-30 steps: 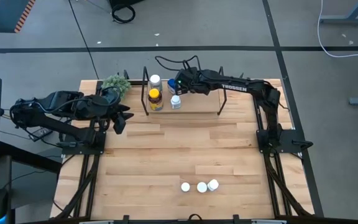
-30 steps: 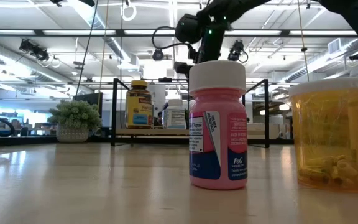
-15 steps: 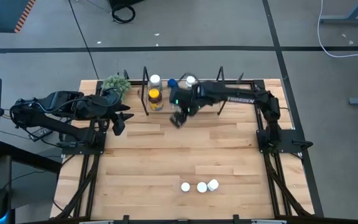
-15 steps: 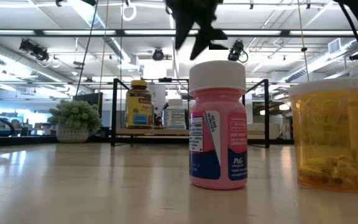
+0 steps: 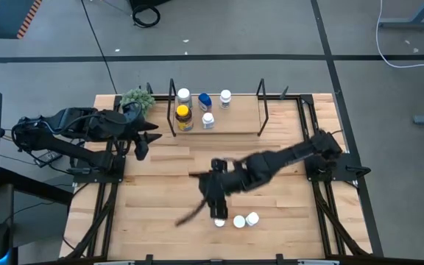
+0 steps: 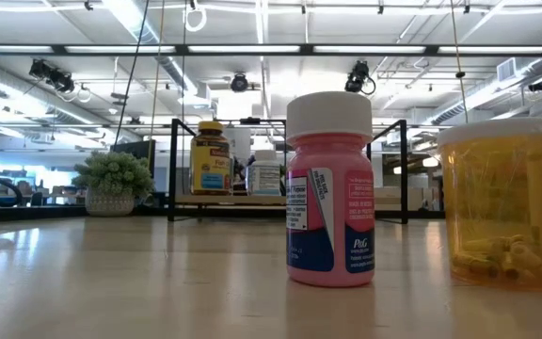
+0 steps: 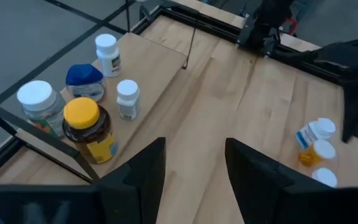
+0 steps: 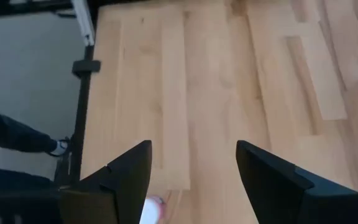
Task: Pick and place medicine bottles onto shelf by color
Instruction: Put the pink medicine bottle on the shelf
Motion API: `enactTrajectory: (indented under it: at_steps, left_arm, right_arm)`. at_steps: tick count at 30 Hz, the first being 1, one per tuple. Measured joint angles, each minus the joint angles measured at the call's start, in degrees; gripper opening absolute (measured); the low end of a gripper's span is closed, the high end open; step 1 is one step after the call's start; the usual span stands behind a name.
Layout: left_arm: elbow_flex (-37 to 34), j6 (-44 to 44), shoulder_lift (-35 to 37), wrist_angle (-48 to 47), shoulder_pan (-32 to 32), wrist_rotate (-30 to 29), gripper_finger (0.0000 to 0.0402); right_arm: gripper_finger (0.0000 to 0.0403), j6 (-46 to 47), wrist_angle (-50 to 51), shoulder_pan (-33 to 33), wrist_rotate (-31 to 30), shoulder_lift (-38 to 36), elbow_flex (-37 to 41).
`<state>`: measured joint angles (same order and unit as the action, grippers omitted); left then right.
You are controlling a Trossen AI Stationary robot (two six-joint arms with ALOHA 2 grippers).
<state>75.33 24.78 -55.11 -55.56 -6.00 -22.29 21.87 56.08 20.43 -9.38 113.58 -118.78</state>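
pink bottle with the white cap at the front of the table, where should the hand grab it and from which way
Probably from above, pinching across the round white screw cap of the pink plastic bottle. It stands upright, and the amber translucent pill bottle stands close beside it, so a side approach looks cramped. The right hand, fingers open, is already over that group.

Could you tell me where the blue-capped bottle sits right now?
In the high view, the blue-capped bottle stands on the shelf at the table's far edge, between the larger white-capped bottle and a small white bottle.
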Motion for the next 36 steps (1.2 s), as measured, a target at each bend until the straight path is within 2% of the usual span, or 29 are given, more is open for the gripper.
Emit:
enactTrajectory:
  at_steps: [4,11,19,25,30,36]
  left_arm:
    - [0.00,0.04,0.02,0.01,0.00,2.09,0.0172]
    - [0.00,1.03,0.02,0.36,-1.18,5.41,0.0172]
    - [0.00,4.93,-0.40,1.38,-7.53,5.45,0.0172]
    - [0.00,7.56,-1.30,0.72,-12.69,5.43,0.0172]
    - [0.00,9.22,-2.31,-1.50,-15.63,4.88,0.0172]
    - [0.00,13.65,-3.75,-2.10,-17.96,3.43,0.0172]
  right_arm:
    - [0.0240,2.90,-0.32,3.36,-3.25,1.70,0.17]
    - [0.0246,7.27,-1.37,6.32,-3.29,8.45,0.31]
    - [0.0301,11.82,-1.15,9.87,-4.29,14.38,0.28]
    - [0.0325,15.48,6.29,11.29,-5.03,15.12,0.28]
    - [0.0324,14.03,7.24,11.21,-7.69,15.12,0.28]
    - [0.0323,11.81,6.38,11.18,-5.93,16.58,0.29]
